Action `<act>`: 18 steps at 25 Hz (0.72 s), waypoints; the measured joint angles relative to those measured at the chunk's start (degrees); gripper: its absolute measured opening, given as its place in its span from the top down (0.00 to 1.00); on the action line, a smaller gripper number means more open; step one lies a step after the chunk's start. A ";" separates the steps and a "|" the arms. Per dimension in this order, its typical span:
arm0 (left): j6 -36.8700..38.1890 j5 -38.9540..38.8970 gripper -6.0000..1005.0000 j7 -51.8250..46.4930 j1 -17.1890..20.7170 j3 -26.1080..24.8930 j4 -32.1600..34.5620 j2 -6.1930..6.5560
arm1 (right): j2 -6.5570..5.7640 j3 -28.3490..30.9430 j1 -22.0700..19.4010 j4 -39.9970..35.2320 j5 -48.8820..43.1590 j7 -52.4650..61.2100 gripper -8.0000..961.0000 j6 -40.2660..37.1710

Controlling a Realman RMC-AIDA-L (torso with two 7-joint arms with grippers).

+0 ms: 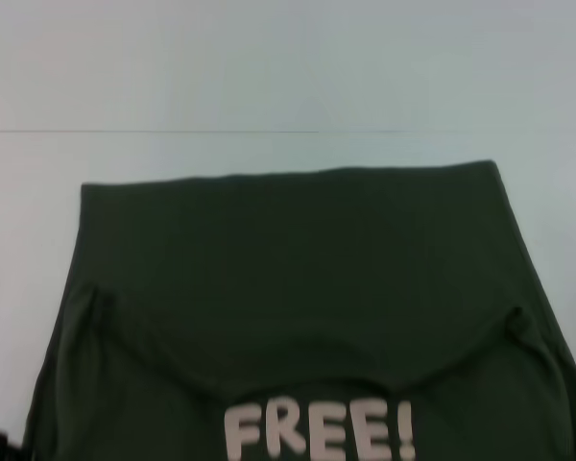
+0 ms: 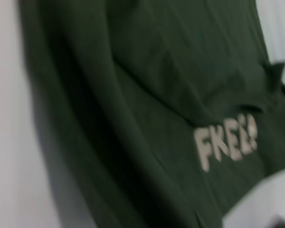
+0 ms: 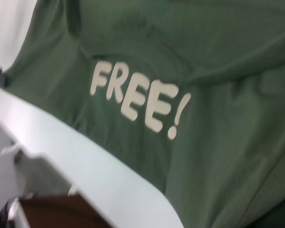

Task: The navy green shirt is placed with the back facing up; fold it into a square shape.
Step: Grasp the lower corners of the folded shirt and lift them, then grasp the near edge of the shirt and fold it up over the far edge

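Folding in progress, item one: the navy green shirt [image 1: 298,279], spread flat on the white table [image 1: 269,77], far edge straight and square to us, near part running off the lower edge of the head view. We note a plain panel already laid over the body; its curved lower edge sits just above the pale lettering "FREE!" [image 1: 319,430], which faces up.

Item two: grippers. Neither shows its fingers in any view, so we cannot tell how the jaws stand. A dark sliver at the lower left corner of the head view may belong to the left arm; we cannot tell.

Item three: handling notes, our judgement. The cloth is soft and creases easily. Small puckers stand at both ends of the folded panel's edge, and a long ridge runs down the shirt's side in the left wrist view. For a clean square, we would grip the near edge at two matched points, lift evenly, and lay it onto the far edge without dragging the lower layer.

Item four: surroundings. Table edge [image 3: 85,161] lies beyond a strip of bare table past the hem; cloth may overhang it and slide.
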 joint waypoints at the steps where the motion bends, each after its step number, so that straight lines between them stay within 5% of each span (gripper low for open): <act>1: 1.97 1.22 0.96 0.43 0.09 0.00 0.00 -0.09 | 0.27 -1.13 -0.58 0.02 -0.18 -0.92 0.96 -0.72; 9: 7.18 3.73 0.96 2.09 0.83 -0.36 -0.30 -0.33 | 2.55 -4.56 -2.68 0.73 -1.96 -4.57 0.96 -1.54; 14: 7.50 2.95 0.96 3.14 0.22 -1.64 -0.58 -0.09 | 2.67 -1.78 -2.54 0.89 -1.61 -4.48 0.96 -1.57; 18: 7.66 0.56 0.96 3.67 -1.33 -6.94 -2.32 0.72 | 1.71 6.50 -1.90 1.17 -1.05 -3.19 0.95 -1.77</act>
